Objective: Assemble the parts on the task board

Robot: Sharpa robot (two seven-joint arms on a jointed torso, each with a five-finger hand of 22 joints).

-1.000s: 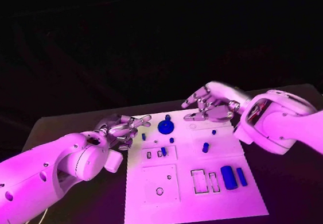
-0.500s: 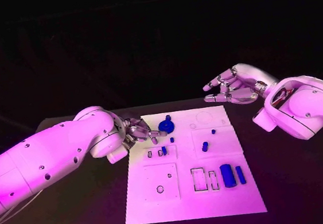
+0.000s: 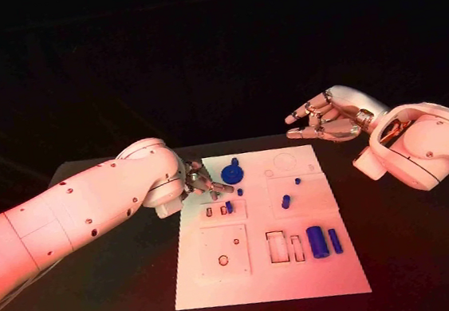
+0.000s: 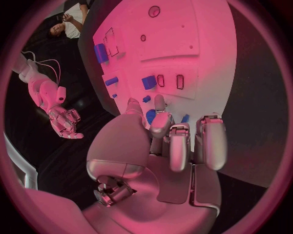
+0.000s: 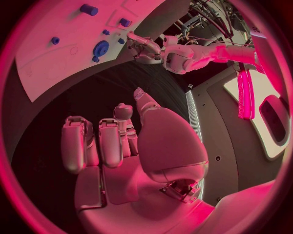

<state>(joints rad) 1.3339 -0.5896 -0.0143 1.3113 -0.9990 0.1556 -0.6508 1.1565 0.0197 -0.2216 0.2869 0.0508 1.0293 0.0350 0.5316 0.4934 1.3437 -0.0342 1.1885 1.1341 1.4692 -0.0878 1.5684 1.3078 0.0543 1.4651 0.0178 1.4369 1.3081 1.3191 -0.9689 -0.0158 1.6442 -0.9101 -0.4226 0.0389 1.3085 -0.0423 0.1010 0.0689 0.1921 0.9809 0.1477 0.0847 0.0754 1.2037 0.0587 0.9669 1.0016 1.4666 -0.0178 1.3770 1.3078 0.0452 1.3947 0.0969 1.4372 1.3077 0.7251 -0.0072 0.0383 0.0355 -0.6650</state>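
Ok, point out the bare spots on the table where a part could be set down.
Bare black table lies left of the task board, below the left hand, and right of it, near the front edge. The board's far end near the round blue part is crowded.

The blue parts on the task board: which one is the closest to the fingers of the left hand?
The round blue part at the board's far end, right beside the left hand. The others lie further down the task board, toward the robot.

task board [image 3: 269, 265]: white | parts [image 3: 316, 242]: blue | table [image 3: 427, 251]: black, seemingly plain
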